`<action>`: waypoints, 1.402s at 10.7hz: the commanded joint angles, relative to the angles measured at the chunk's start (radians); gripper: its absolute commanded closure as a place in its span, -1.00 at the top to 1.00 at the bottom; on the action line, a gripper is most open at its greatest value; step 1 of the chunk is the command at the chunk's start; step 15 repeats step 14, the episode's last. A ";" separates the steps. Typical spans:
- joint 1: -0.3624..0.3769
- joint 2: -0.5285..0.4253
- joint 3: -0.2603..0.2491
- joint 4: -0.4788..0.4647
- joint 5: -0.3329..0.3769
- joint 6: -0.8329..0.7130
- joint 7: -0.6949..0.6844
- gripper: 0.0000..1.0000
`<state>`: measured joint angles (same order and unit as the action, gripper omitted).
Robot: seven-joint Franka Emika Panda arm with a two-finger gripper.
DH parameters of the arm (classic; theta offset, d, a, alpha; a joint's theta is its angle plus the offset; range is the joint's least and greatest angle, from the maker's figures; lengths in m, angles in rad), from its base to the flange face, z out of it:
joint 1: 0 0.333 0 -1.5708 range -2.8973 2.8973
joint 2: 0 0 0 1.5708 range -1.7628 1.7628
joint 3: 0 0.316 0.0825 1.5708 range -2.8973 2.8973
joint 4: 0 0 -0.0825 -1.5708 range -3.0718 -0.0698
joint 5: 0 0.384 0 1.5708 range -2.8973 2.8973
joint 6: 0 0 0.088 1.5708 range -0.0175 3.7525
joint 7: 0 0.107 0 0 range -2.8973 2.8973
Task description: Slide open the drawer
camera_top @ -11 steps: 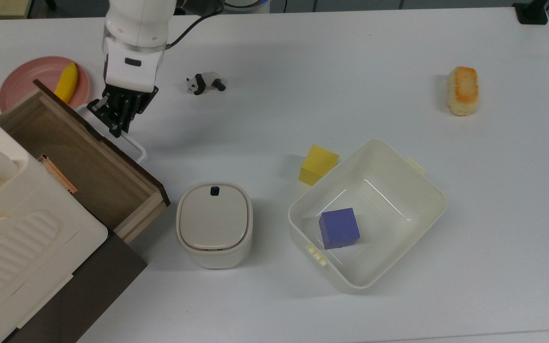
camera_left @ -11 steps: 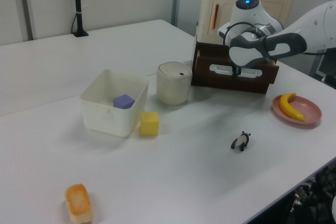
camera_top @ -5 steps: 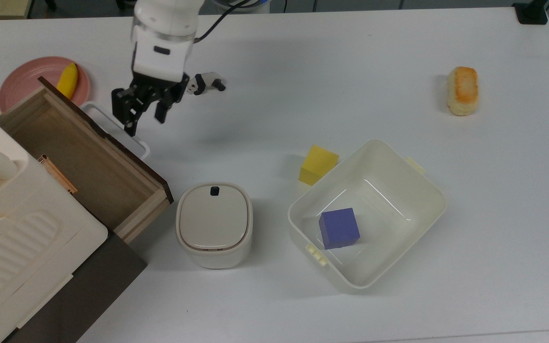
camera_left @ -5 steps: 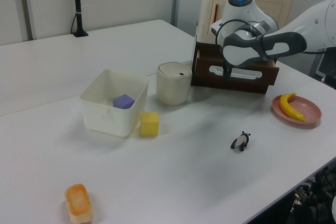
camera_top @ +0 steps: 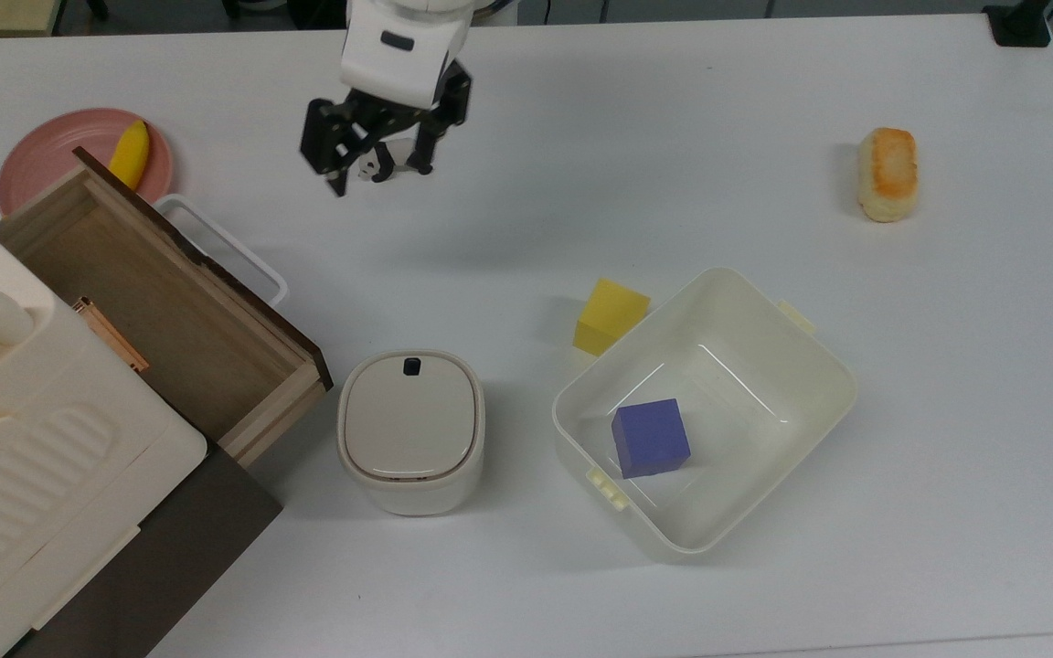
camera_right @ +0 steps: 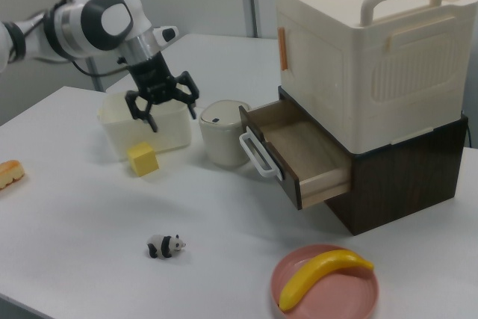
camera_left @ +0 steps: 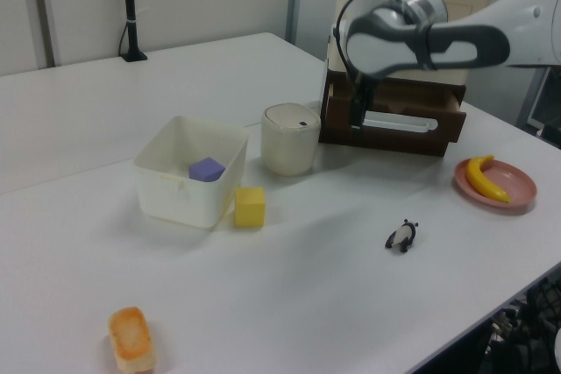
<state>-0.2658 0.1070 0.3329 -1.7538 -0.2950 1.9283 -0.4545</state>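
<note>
Drawer (camera_top: pixel 161 302) sits wide open. Gripper (camera_top: pixel 373 160) hangs apart from its handle (camera_top: pixel 225 247), fingers (camera_right: pixel 153 122) spread, holding nothing. Best to lift away slowly, bumping nothing.

bright, even overhead light floods the glossy white tabletop (camera_top: pixel 764 567). shadows are soft and short, pooling beside the cream square plastic tub (camera_top: pixel 705 411) and the yellow foam cube (camera_top: pixel 611 316). focus is sharp, with some blur on the moving arm and gripper.

banana (camera_right: pixel 323 275) on pink plate (camera_right: pixel 299 304), toy panda (camera_right: pixel 166 245) nearby
</note>
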 commanded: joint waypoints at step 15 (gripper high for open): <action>0.246 -0.109 -0.295 0.094 0.223 -0.302 0.450 1.00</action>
